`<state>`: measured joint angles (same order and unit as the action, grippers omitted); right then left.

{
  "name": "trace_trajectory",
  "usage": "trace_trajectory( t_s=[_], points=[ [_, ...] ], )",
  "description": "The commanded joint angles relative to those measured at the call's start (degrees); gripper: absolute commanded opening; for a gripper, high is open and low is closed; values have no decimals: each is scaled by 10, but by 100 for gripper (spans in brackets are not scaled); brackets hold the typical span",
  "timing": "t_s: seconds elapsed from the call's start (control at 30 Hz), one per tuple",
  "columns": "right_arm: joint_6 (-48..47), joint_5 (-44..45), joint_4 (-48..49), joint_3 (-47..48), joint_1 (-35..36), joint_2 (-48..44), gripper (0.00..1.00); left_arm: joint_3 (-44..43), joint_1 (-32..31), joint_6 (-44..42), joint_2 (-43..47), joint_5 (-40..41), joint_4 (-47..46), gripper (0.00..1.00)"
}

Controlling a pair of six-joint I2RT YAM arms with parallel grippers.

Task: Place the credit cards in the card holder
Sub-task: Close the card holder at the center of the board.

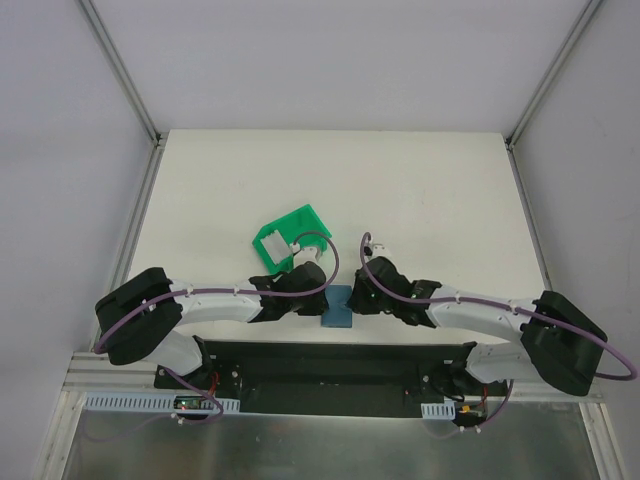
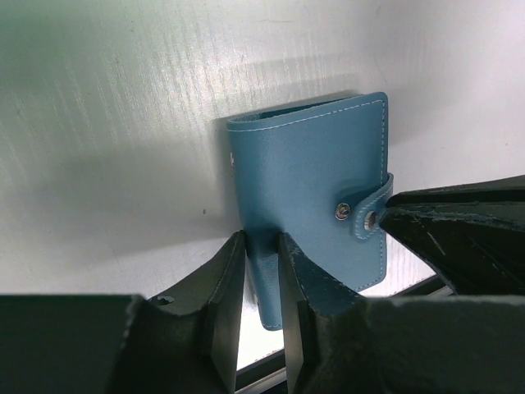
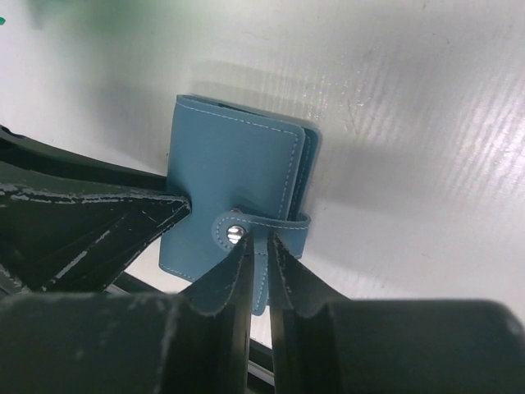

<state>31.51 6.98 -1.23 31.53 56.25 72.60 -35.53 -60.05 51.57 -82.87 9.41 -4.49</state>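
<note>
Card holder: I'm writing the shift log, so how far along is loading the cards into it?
Done: no card visibly filed.
In hand: the card holder is folded shut. The left fingers pinch one edge and the right fingers pinch its snap strap, seemingly to open it.
Left: open it, then fetch the cards. One pale card lies in the green bin.

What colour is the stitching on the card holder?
White, against the teal-blue card holder; the left wrist view shows it best.

teal-blue folding card holder (image 2: 308,180) with pale stitching and a silver snap (image 2: 342,213), bright green plastic bin (image 1: 300,222), pale grey-white card (image 1: 272,245) in it, plain white table (image 1: 420,190), purple cables (image 1: 230,292) on black-and-white arms (image 1: 470,315)
</note>
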Motion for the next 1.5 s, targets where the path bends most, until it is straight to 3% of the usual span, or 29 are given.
trace_trajectory(
  t_s=[0.0,0.93,1.47],
  points=[
    [7,-4,26,26,7,19,14,-9,-4,-11,-8,-8,24,20],
    [23,2,58,28,17,63,13,3,-6,-2,-5,-25,11,22],
    [1,-4,-60,77,3,92,13,10,-6,-2,2,-16,4,22]
  ],
)
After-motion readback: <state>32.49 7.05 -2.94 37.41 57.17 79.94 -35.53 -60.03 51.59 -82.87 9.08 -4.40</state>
